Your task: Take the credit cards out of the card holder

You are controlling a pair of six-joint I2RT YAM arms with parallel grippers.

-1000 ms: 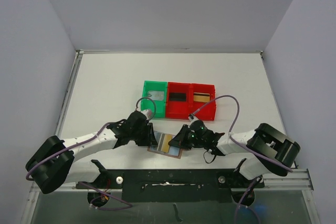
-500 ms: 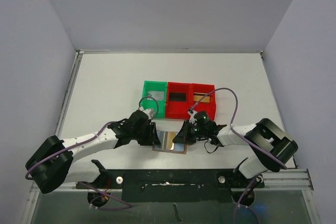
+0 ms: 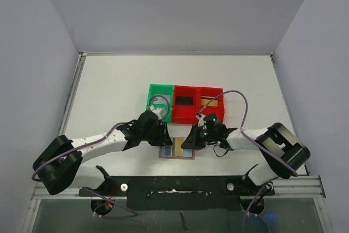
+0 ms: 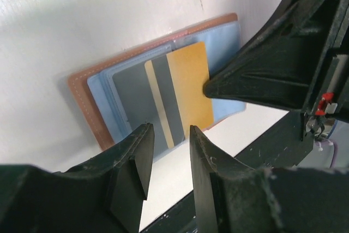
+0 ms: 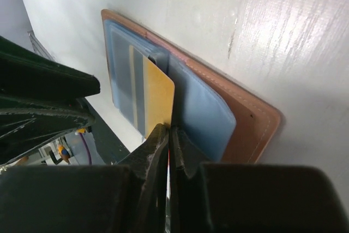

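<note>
You look at a white surface (image 3: 114,85) boxed in by plain pale grey walls (image 3: 174,9) on three sides, evenly lit, with a metal rail (image 3: 71,99) along its left edge.

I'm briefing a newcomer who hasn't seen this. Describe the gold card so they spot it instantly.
On the white table, in front of the bins, lies an open brown card holder. Two cards overlap on it: the gold-tan card, not the grey striped card.

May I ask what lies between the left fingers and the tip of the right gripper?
The gold card, lying on the open card holder. The left wrist view shows it between the left fingers and the right gripper.
</note>
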